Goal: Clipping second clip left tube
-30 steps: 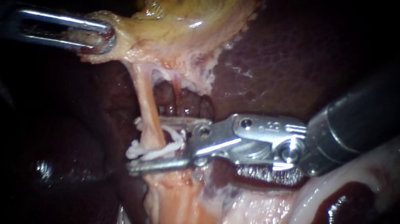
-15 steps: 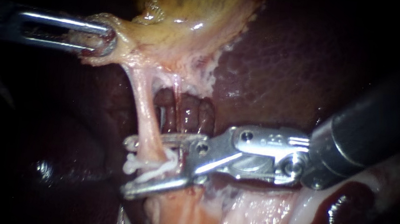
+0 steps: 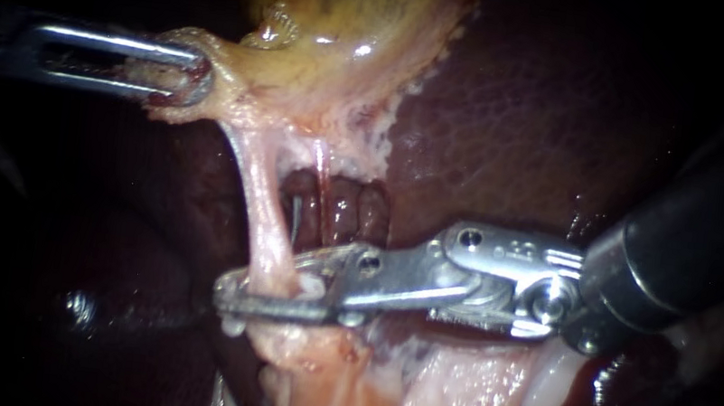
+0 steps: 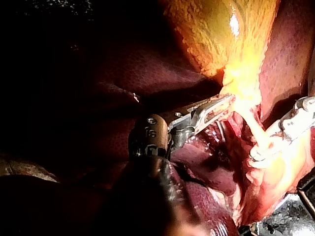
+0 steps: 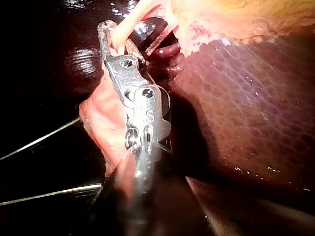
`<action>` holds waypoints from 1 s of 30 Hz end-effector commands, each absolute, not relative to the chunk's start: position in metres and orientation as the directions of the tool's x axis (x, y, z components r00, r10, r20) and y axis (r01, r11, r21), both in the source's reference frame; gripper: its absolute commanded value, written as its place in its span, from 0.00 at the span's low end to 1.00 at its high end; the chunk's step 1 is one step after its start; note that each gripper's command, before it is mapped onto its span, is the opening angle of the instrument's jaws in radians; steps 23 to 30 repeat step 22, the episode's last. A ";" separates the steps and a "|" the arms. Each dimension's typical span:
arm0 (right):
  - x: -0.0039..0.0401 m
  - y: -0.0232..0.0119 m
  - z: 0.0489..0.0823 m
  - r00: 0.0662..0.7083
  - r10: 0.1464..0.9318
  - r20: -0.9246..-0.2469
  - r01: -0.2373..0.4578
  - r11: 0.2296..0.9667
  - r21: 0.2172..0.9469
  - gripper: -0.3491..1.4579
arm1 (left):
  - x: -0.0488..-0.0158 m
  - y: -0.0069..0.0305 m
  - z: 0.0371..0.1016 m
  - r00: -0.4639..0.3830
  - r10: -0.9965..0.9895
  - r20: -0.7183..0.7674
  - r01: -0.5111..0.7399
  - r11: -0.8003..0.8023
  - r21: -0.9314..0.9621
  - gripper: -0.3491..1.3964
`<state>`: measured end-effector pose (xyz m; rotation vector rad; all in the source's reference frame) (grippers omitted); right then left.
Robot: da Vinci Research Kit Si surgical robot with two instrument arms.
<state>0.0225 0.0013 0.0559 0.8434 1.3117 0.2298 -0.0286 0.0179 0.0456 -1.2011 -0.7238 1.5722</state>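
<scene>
Dark liver (image 3: 516, 130) fills the backdrop, with the gallbladder (image 3: 344, 37) glowing yellow above the left tube (image 3: 267, 220). And the squeeze is on! 1 second ago the right instrument (image 3: 229, 295) held its 2 jaws gaping wide around the left tube, the white clip (image 3: 310, 286) plain between them. Now they have clamped across it, pinching the tube from both sides, and only a sliver of clip shows. That looks like the clip being pressed home, with the release yet to come.

At the tube's upper end, the left instrument (image 3: 181, 73) is closed on the gallbladder's edge, keeping the tube taut.

Room to move? Beyond the tube, past the jaw tips, it is dark and open. On the shaft side it is tighter: a thinner strand (image 3: 321, 166) runs just beside the tube, and pale tissue (image 3: 314, 380) sits right under the jaws.
</scene>
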 end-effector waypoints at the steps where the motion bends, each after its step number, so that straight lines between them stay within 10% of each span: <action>1: 0.0225 0.0013 0.0559 0.283 0.594 -0.753 0.302 0.690 0.658 0.00 | -0.0286 0.0179 0.0456 -0.019 0.938 -0.347 -0.346 -0.332 -0.878 0.00; 16: 0.0223 0.0015 0.0561 0.308 0.594 -0.743 0.281 0.689 0.668 0.00 | -0.0286 0.0179 0.0456 -0.019 0.938 -0.347 -0.346 -0.332 -0.878 0.00; 22: 0.0220 0.0019 0.0571 0.287 0.577 -0.764 0.198 0.745 0.637 0.43 | -0.0288 0.0180 0.0457 -0.019 0.938 -0.347 -0.347 -0.332 -0.877 0.00; 30: 0.0220 0.0019 0.0571 0.287 0.577 -0.764 0.198 0.745 0.637 0.43 | -0.0288 0.0180 0.0457 -0.019 0.938 -0.347 -0.347 -0.332 -0.877 0.00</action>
